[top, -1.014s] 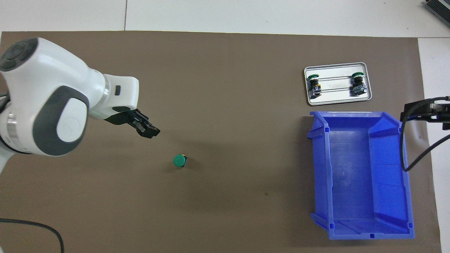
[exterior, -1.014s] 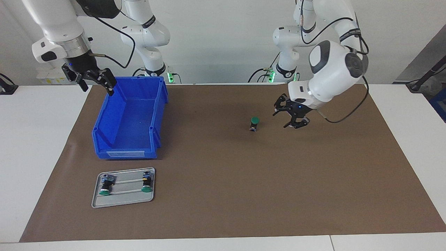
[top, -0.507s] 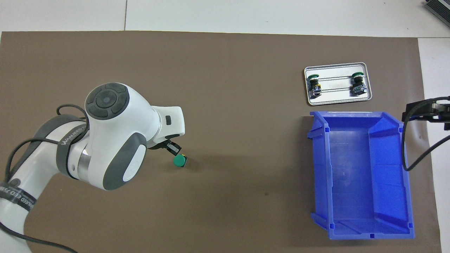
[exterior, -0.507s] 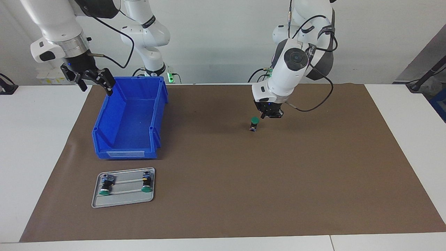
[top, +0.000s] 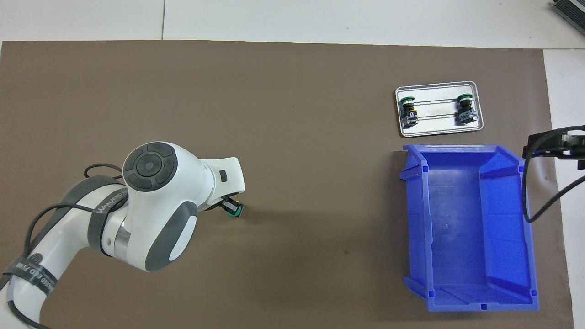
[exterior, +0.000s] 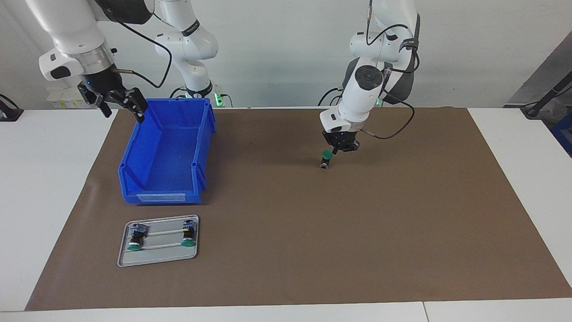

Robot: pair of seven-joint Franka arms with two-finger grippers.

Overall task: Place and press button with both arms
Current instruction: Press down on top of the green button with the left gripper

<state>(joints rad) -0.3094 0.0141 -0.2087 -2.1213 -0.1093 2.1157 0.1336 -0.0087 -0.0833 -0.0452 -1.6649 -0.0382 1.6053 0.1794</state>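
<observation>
With its fingers closed together, your left gripper (exterior: 338, 149) is just above the upright push-button switch (exterior: 326, 159) mid-surface; an off-centre press may topple it, while the wide-fingered right gripper (exterior: 117, 102) waits over the blue bin (exterior: 166, 152).

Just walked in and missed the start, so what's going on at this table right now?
The left gripper, shut, is just above the green cap of a button standing on the brown mat, apparently about to press it. The right gripper waits, open, over the rim of the blue bin. Two more buttons lie on a metal tray beside the bin.
</observation>
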